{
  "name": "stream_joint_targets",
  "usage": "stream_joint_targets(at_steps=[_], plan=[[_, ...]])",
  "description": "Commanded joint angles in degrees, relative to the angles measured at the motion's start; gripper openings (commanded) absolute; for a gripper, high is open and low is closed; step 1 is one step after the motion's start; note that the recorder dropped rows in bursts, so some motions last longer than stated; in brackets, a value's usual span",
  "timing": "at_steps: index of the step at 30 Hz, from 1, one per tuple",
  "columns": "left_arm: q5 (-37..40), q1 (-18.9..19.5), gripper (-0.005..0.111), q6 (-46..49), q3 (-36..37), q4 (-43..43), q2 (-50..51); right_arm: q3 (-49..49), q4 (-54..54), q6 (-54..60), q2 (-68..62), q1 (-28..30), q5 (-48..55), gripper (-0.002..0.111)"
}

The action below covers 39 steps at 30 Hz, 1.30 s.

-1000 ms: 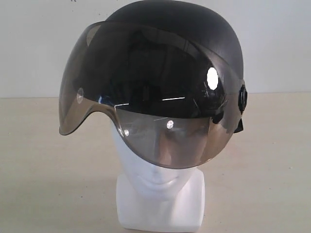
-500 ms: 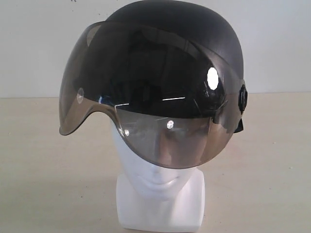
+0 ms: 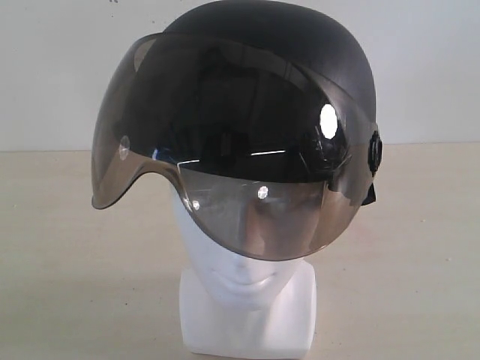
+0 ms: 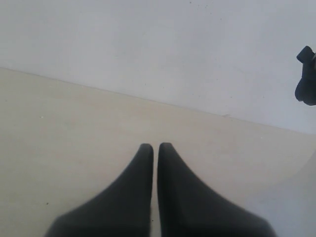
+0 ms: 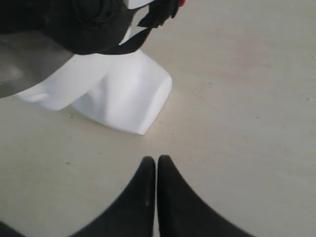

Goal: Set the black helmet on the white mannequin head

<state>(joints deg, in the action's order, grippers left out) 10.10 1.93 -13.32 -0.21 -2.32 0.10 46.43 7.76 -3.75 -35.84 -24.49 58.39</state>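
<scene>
The black helmet [image 3: 285,45] sits on top of the white mannequin head [image 3: 247,300], tilted slightly, its smoky visor [image 3: 225,142] hanging over the face. Neither arm shows in the exterior view. In the right wrist view my right gripper [image 5: 156,159] is shut and empty above the table, a short way from the mannequin head's blocky neck base [image 5: 121,94], with the black helmet [image 5: 69,22] and its strap above it. In the left wrist view my left gripper [image 4: 155,146] is shut and empty over bare table.
The pale wooden table [image 3: 420,247] runs back to a white wall [image 3: 52,67]. In the left wrist view a small black part [image 4: 307,76] shows at the frame's edge, against the white wall [image 4: 163,44].
</scene>
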Motion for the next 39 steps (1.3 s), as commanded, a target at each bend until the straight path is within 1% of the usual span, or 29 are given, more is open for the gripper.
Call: stream_joint_targets(at_steps=[1,3,5,9,11,15,18,21,23,26,30,32,34,37,39], plan=[[-6.3,-0.3,0.004,-6.6,0.2,-9.4,-0.1,-2.4,-9.6,-3.3,-3.0,0.0,-5.4,0.001],[-9.5,-0.3,0.004,-10.6,0.2,-15.7,-0.1,-2.3,-13.9,-4.7,-4.2,0.0,-7.3,0.001],[-7.6,-0.3,0.004,-11.9,-2.3,-17.3,-0.1,-2.3,-14.3,-5.6,-5.4,0.0,-10.7,0.001],[3.6,-0.3,0.004,-9.8,-10.4,-17.1,-0.1,-2.3,-12.6,-5.6,-9.0,0.0,-13.7,0.001],[7.8,-0.3,0.004,-9.6,-14.9,-16.9,2.1,-2.2,-12.6,-5.2,-10.7,0.0,-14.9,0.001],[14.7,-0.4,0.004,-8.9,-23.9,-16.7,11.4,1.2,-12.5,-3.0,-13.4,0.0,-13.5,0.001],[22.8,-0.4,0.004,-0.7,-32.1,-16.7,20.4,4.5,-13.2,-2.3,-13.4,0.0,-11.3,0.001],[30.5,-0.4,0.004,2.2,-40.2,-16.4,29.7,8.5,-13.5,-0.5,-13.4,0.0,-8.9,0.001],[33.7,-0.4,0.004,4.5,-45.5,-16.3,35.1,11.1,-13.9,1.5,-14.1,0.0,-6.1,0.001],[36.2,-0.4,0.004,6.9,-53.9,-12.8,40.1,15.7,-18.9,0.5,-16.0,0.0,-1.0,0.001],[42.4,-0.4,0.004,6.9,-64.2,-4.2,46.4,20.6,-21.7,0.3,-20.3,0.0,2.6,0.001],[46.6,-0.2,0.004,6.7,-69.1,-3.0,50.7,22.1,-21.8,1.4,-23.6,0.0,6.5,0.000],[52.5,-0.2,0.004,7.1,-74.2,-4.1,56.5,23.0,-21.8,2.1,-27.4,0.0,10.9,0.000],[58.8,-0.2,0.004,11.8,-80.2,-4.5,64.4,23.0,-21.8,1.8,-30.2,0.0,11.3,0.000],[59.5,-0.2,0.004,13.9,-81.9,-3.6,67.4,22.9,-22.1,2.2,-30.7,0.9,10.9,0.000]])
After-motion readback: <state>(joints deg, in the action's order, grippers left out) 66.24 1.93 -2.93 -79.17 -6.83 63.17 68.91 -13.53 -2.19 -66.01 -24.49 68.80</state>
